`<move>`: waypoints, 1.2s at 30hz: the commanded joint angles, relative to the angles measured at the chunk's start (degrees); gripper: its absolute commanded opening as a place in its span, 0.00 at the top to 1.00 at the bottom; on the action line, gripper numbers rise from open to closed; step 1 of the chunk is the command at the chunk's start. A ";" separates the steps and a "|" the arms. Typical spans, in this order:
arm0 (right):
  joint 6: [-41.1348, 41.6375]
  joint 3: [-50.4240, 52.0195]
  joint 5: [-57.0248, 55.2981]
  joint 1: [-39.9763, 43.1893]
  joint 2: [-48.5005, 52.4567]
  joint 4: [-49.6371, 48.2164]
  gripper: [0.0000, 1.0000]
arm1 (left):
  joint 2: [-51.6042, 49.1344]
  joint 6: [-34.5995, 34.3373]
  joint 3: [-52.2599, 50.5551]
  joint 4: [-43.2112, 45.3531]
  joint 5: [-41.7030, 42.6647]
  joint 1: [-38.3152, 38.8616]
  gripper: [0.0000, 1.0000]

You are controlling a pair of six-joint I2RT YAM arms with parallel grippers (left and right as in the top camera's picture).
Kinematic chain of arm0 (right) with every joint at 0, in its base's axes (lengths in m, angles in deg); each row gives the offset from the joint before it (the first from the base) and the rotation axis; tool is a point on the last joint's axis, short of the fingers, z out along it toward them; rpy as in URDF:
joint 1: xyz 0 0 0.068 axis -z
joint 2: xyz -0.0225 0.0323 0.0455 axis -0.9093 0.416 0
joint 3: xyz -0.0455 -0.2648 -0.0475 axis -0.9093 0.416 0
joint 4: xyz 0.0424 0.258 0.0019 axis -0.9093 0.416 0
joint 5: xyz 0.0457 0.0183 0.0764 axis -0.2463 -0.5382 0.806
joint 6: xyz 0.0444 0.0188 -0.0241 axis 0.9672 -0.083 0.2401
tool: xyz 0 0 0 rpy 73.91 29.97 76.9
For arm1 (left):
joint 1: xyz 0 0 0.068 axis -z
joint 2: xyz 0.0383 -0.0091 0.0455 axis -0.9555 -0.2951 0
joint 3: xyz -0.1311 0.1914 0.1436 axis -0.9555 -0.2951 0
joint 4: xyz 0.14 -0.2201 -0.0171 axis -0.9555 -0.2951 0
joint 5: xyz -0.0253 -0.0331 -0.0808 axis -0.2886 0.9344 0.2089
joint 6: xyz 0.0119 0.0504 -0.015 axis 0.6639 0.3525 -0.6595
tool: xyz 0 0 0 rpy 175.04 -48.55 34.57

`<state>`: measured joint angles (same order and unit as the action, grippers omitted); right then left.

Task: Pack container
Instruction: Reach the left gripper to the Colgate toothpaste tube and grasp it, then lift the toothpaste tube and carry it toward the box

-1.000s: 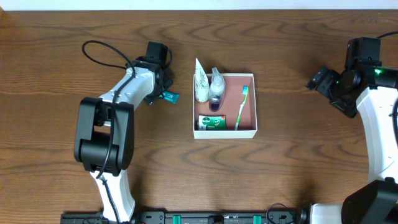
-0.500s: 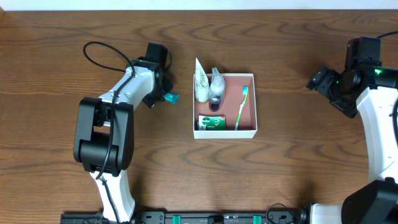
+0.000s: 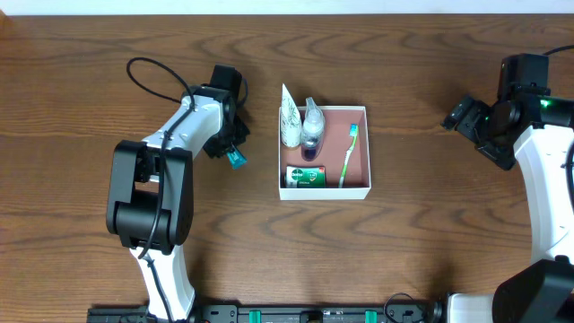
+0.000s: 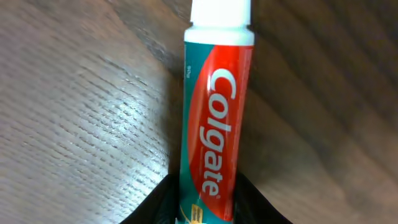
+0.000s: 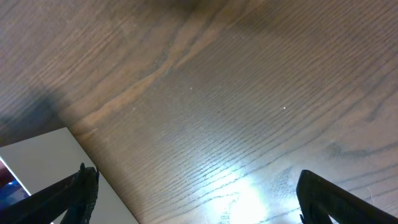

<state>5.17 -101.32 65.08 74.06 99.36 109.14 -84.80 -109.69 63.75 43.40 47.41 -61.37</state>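
The container point(image 3: 359, 152), a square shallow white box with a pink-brown inside, sits mid-table. It holds a white tube, a small clear bottle, a green soap carton point(image 3: 305, 176) and a green toothbrush point(image 3: 348, 154). My left gripper point(image 3: 231, 148) is left of the container and shut on a Colgate toothpaste tube point(image 4: 214, 118), teal and red with a white cap; its teal end point(image 3: 237, 159) sticks out below the fingers. My right gripper point(image 3: 462, 115) is open and empty at the far right; a white corner of the container point(image 5: 43, 168) shows in its wrist view.
Bare brown wood table point(image 3: 404, 251) lies all around the container. A black cable point(image 3: 148, 76) loops off the left arm at the back left.
My left gripper has turned with the toothpaste tube, so its teal end swung from pointing right toward the container to pointing down toward the front. The right arm has not moved.
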 commanded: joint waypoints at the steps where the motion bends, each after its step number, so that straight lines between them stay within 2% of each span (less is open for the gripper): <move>1: -0.81 -0.20 -0.07 0.31 0.22 0.09 0.01 | -2.47 8.28 -0.59 -1.95 0.85 0.07 0.74; 7: -0.83 -0.20 -0.04 0.31 0.22 0.09 0.01 | -2.40 11.30 -0.57 -3.63 0.87 0.09 0.81; 8: -0.81 -0.20 -0.04 0.31 0.22 0.09 0.01 | -2.40 11.67 -0.57 -3.74 0.85 0.09 0.86; 14: -0.81 -0.20 -0.04 0.31 0.22 0.09 0.01 | -2.40 12.28 -0.37 -3.76 0.85 0.09 0.86; 22: -0.83 -0.20 -0.07 0.31 0.22 0.09 0.01 | 0.42 18.03 4.37 -8.37 0.85 0.09 0.87; 29: -0.81 -0.20 -0.07 0.31 0.22 0.09 0.01 | 8.26 21.14 11.65 -15.54 0.90 0.15 0.88; 36: -0.83 -0.20 -0.07 0.31 0.22 0.09 0.01 | 20.81 21.11 12.37 -17.70 1.57 3.19 0.88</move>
<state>5.17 -101.32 65.08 74.06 99.36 109.14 -68.78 -89.95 74.96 26.25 48.68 -60.15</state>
